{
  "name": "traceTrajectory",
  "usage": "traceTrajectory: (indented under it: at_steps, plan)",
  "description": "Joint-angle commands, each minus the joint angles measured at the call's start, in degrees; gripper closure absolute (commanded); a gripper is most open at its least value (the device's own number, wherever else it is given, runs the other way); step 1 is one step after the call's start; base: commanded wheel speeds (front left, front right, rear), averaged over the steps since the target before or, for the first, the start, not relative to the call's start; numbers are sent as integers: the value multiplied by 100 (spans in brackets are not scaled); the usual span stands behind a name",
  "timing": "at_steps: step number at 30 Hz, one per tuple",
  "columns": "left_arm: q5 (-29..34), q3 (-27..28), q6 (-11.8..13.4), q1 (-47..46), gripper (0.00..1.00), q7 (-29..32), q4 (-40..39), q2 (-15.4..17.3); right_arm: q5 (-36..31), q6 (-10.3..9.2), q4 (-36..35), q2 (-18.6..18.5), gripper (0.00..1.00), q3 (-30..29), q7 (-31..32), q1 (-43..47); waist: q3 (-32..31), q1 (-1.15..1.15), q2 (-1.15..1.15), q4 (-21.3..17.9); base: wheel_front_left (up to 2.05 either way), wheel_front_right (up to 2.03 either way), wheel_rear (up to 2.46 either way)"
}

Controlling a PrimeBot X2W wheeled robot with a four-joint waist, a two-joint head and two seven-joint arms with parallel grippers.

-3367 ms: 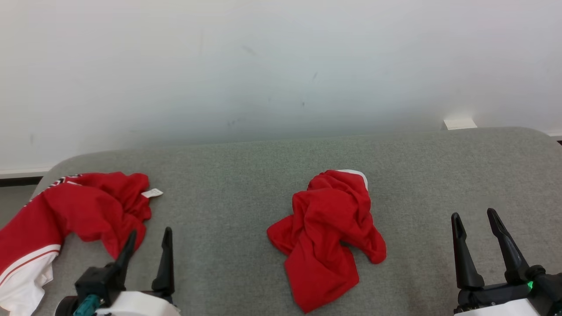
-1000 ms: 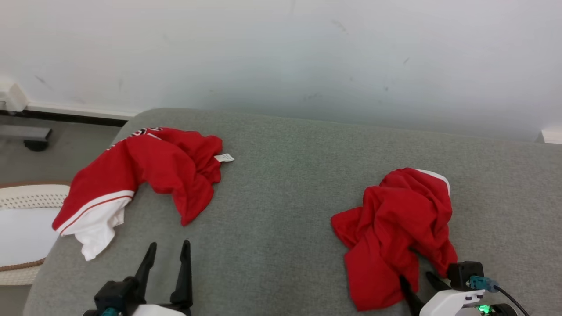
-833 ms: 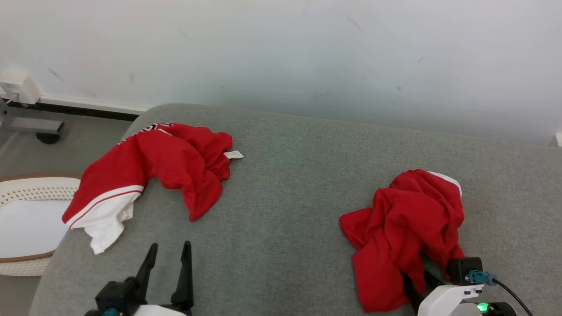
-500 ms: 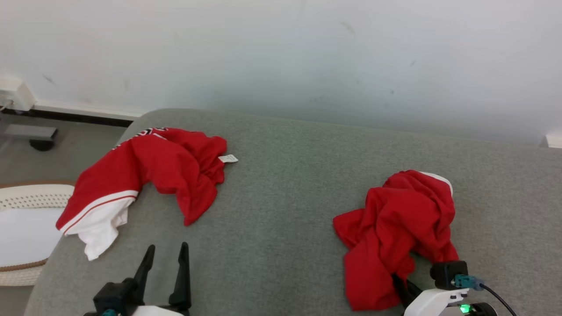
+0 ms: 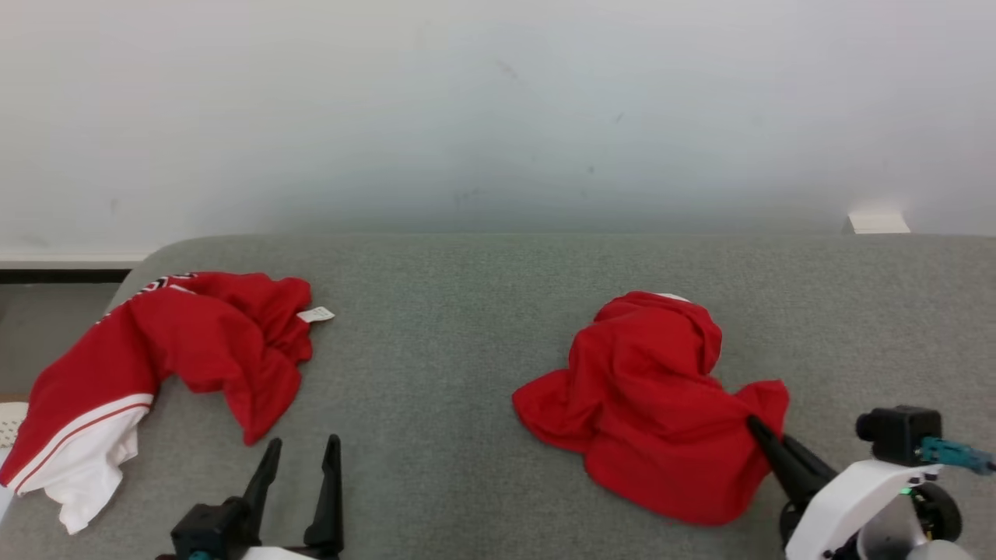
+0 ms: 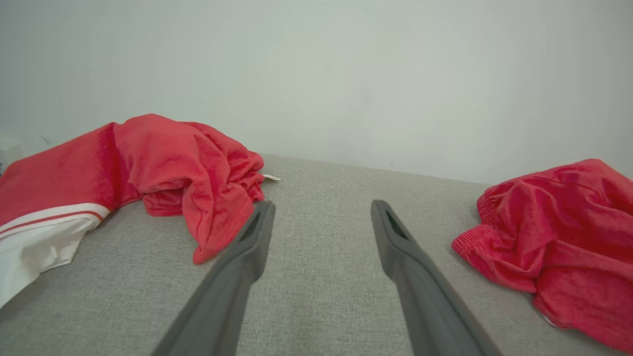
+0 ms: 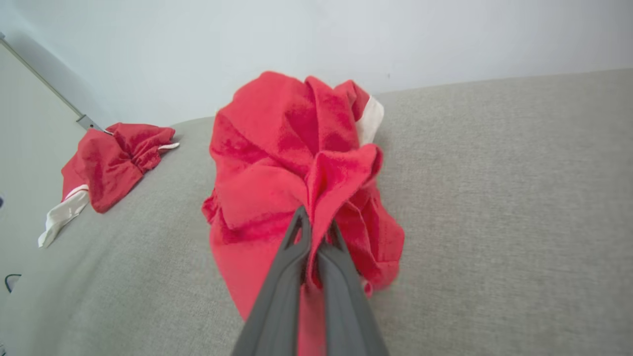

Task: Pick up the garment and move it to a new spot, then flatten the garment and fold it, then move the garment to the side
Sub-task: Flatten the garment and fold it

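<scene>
Pinched a fold of the red garment (image 5: 638, 389) in the right gripper (image 5: 752, 421), its tip half hidden by cloth; held the left gripper (image 5: 303, 442) spread, empty, base cropped.

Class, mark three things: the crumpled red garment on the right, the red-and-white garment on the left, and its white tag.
crumpled red garment (image 5: 638, 389), head view, middle of the heap.
red-and-white garment (image 5: 194, 342), head view, red body.
white tag (image 5: 315, 315), head view, its centre.

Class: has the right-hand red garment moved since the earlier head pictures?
Yes. Against the white tag at left, the right garment has barely shifted overall, but its near corner is drawn out rightward, pinched by the right gripper.
</scene>
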Motion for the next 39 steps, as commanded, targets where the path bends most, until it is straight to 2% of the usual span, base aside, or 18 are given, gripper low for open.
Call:
traceTrajectory:
  at_steps: [1,4,8,12,15,16,17,18,22,27,33,39]
  plan:
    - [88,-9,0,48,0,-2,13,23,111,4,-279,-194,100,-190,153,147,-5,0,0,-137,0,0,0]
    - [99,-19,-10,39,0,-2,19,22,86,3,-602,-417,100,-643,352,317,1,0,0,-197,0,0,0]
    - [120,-27,-32,43,0,-1,23,22,-160,4,-670,-544,100,-1293,696,614,35,0,0,-225,0,0,0]
    - [125,-46,-44,-24,0,-2,41,22,-501,3,-502,-407,100,-1721,853,773,129,0,0,-199,0,0,0]
    - [112,-58,-50,-64,0,-2,58,22,-677,3,-248,-178,100,-1912,726,732,157,0,0,-172,0,0,0]
    - [107,-60,-51,-69,0,-2,67,22,-745,3,-148,-123,66,-1960,665,701,158,0,0,-164,0,0,0]
    - [105,-63,-50,-72,0,-2,73,21,-808,4,-53,-70,24,-2008,590,670,153,0,0,-159,0,0,0]
    - [105,-64,-51,-67,0,-2,79,22,-901,3,34,-14,0,-2062,511,645,144,0,0,-156,0,0,0]
    - [139,-22,-50,-45,0,-2,107,22,-1225,4,165,163,0,-2172,161,523,92,0,0,-174,0,0,0]
    - [126,16,-23,-6,0,-1,43,22,-1609,4,-32,342,0,-2328,-578,470,36,0,0,-261,0,0,0]
    - [49,-6,-13,-42,0,-1,-28,22,-1889,3,-203,552,0,-2123,-1337,613,20,0,0,-364,0,0,0]
    - [-19,-57,-14,7,0,-2,-58,22,-2004,3,-160,690,0,-1905,-1780,766,-12,0,0,-460,0,0,0]
